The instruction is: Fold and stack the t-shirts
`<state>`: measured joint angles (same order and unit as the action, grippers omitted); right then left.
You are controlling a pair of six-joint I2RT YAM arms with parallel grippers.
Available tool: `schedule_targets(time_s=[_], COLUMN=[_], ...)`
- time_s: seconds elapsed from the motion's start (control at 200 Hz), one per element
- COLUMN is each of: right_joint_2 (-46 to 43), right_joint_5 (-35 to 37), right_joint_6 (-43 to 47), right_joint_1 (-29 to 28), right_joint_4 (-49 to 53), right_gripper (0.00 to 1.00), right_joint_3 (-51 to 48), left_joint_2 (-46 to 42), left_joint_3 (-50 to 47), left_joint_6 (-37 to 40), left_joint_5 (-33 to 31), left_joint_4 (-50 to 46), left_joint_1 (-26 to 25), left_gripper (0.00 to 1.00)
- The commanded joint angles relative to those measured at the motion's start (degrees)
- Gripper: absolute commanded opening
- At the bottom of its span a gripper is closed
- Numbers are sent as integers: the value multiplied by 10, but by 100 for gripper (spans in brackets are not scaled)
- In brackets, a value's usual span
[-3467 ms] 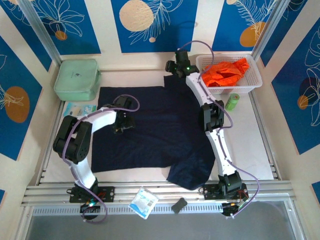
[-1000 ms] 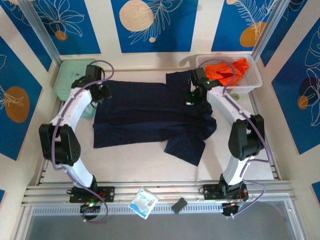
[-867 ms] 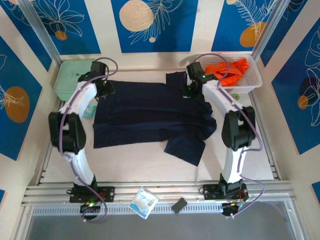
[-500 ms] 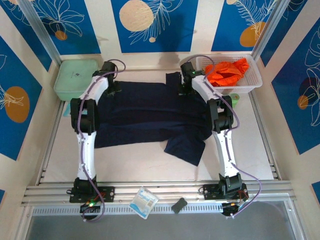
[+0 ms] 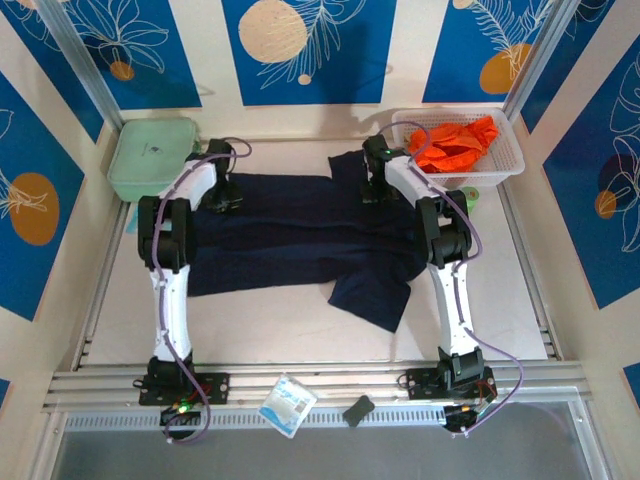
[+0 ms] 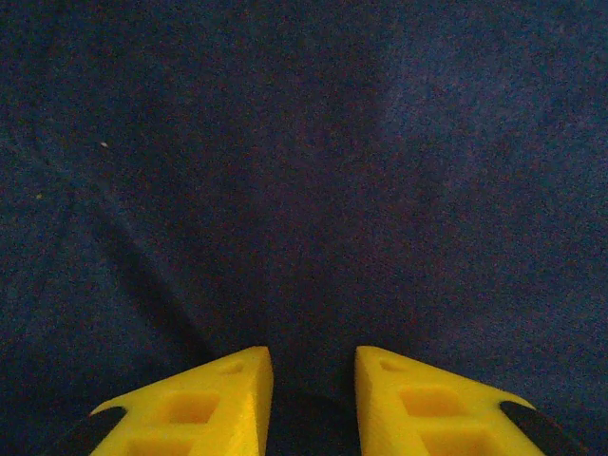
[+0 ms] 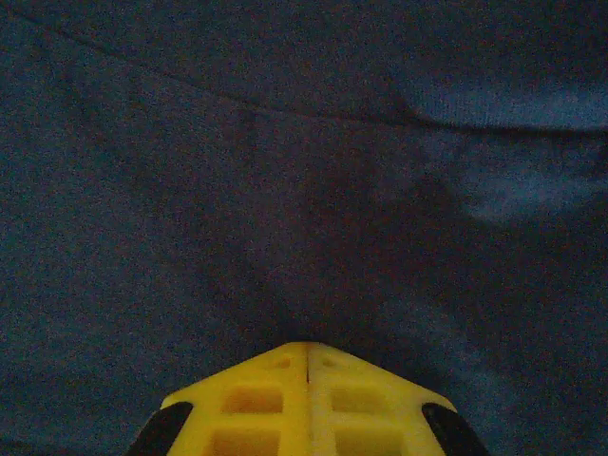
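Observation:
The navy t-shirt (image 5: pixel 300 230) lies spread across the middle of the table, with a loose flap hanging toward the near edge. My left gripper (image 5: pixel 225 197) is down on its far left part. In the left wrist view the yellow fingers (image 6: pixel 228 389) stand a little apart over the dark cloth (image 6: pixel 304 171), so that gripper (image 6: pixel 313 351) is open. Down on the shirt's far right part, by the sleeve, is my right gripper (image 5: pixel 372 190). Its tips (image 7: pixel 307 344) are pressed together against the cloth (image 7: pixel 285 190), with no fold seen between them. The orange t-shirt (image 5: pixel 455 143) lies crumpled in the basket.
A white basket (image 5: pixel 515 150) stands at the back right, with a small green bottle (image 5: pixel 465 201) in front of it. At the back left is a pale green zipped case (image 5: pixel 152 158). A packet (image 5: pixel 288 403) and a small black object (image 5: pixel 357 409) lie on the front rail.
Both arms are still stretched out toward the far side. The left gripper has shifted over the shirt and its fingers have narrowed. The right gripper has moved over the shirt and is shut.

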<state>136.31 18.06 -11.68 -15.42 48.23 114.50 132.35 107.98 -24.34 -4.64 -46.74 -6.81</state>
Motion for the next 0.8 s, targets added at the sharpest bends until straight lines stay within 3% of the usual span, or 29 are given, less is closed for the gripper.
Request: schedule_targets(time_s=[0.0, 0.295, 0.57, 0.795], right_joint_2=[-30, -97, -161, -171], right_joint_5=[43, 64, 50, 44], right_joint_6=[27, 56, 48, 45], right_joint_1=[2, 4, 1, -8], right_joint_4=[1, -44, -72, -73], right_gripper=[0, 0, 0, 0], right_joint_3=[-66, -190, -286, -301], left_joint_2=[-42, -157, -222, -278], left_joint_3=[-90, -287, -384, -445], left_joint_6=[-15, -49, -81, -104], left_joint_5=[26, 57, 59, 61], left_joint_4=[-12, 70, 102, 111], left_joint_1=[-9, -42, -72, -80], left_gripper=[30, 29, 29, 29])
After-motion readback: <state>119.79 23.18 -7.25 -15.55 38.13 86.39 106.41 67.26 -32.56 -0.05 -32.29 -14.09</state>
